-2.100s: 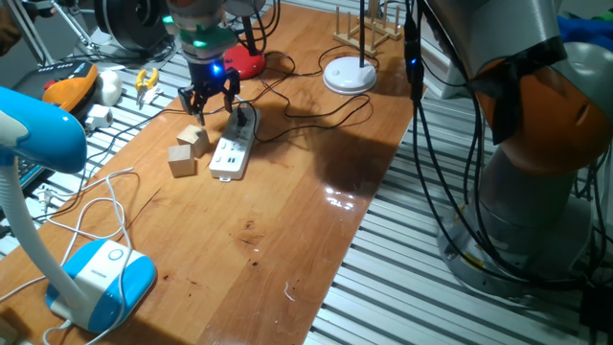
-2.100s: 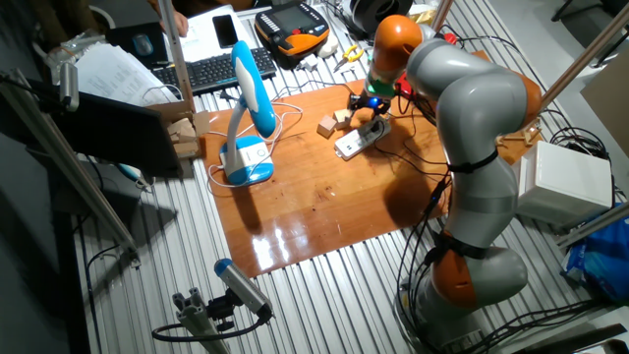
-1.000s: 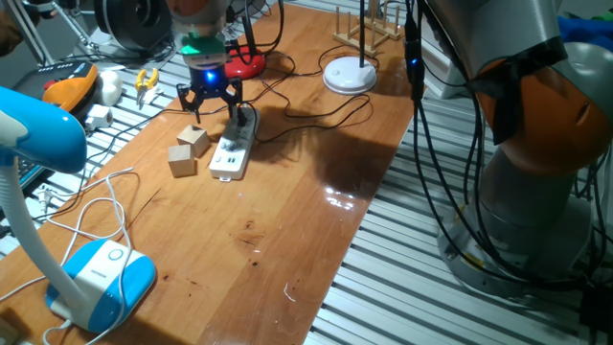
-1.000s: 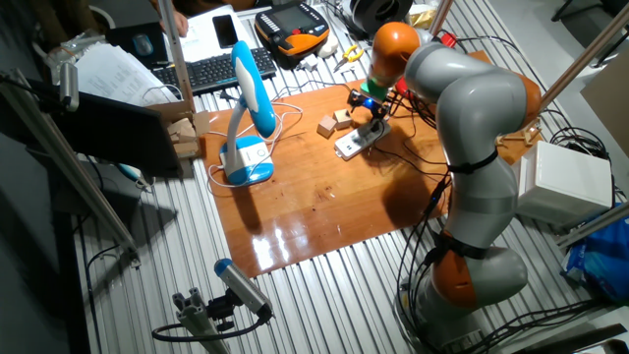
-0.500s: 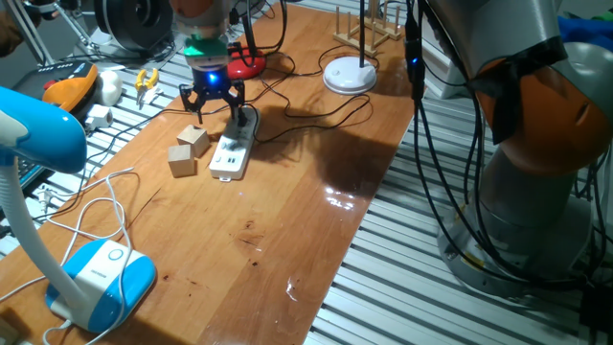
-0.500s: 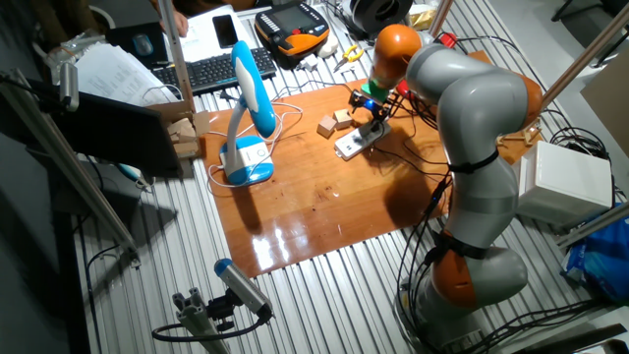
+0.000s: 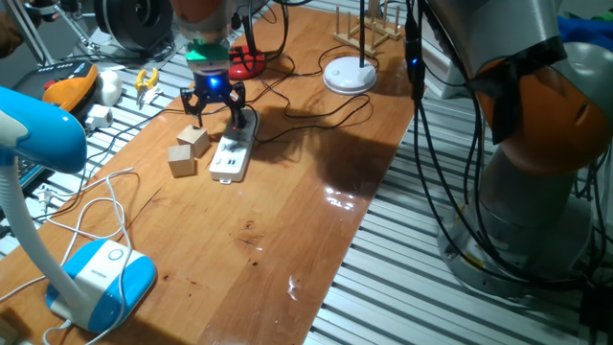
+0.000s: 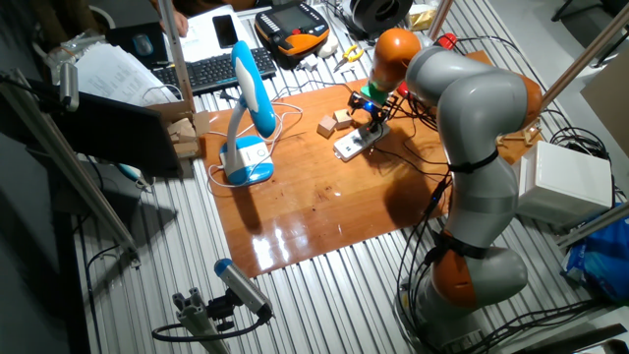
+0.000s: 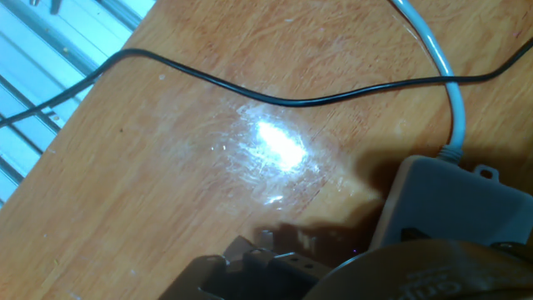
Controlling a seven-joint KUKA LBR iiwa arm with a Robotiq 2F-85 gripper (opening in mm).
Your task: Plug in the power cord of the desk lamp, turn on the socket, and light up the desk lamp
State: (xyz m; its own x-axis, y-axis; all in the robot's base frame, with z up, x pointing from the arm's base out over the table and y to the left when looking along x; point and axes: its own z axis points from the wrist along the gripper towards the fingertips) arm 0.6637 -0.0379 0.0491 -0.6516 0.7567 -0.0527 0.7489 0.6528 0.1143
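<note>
From the left of one fixed view, you have the blue and white desk lamp (image 7: 91, 273), its base at about 8 o'clock on the table (image 7: 287, 192) and its head reaching up past the left edge. A thin white cable (image 7: 91, 206) loops across the wood beside it. Two small wooden blocks (image 7: 187, 149) sit at about 10 o'clock, just left of the socket (image 7: 233, 150), the long white power strip.

Your gripper (image 7: 213, 103) hangs over the far end of the socket with its fingers spread apart, holding nothing that you can see. A dark plug (image 7: 243, 122) sits on that far end of the strip. The power cord (image 7: 316, 117) trails away from there toward 1 o'clock, where the round white base (image 7: 349, 74) of another lamp stands. Further right, the grey and orange arm (image 7: 536, 115) fills the frame beside the table.

In the hand view the power cord (image 9: 275, 100) crosses the wood from 9 o'clock to 3 o'clock, apart from the socket (image 9: 450, 204), whose grey-white end sits at 4 o'clock with its white cable (image 9: 445, 79) curving up to 12 o'clock. The fingertips are not clearly visible there. The other fixed view shows the gripper (image 8: 369, 101) above the socket (image 8: 354, 141), at about 1 o'clock on the table.
</note>
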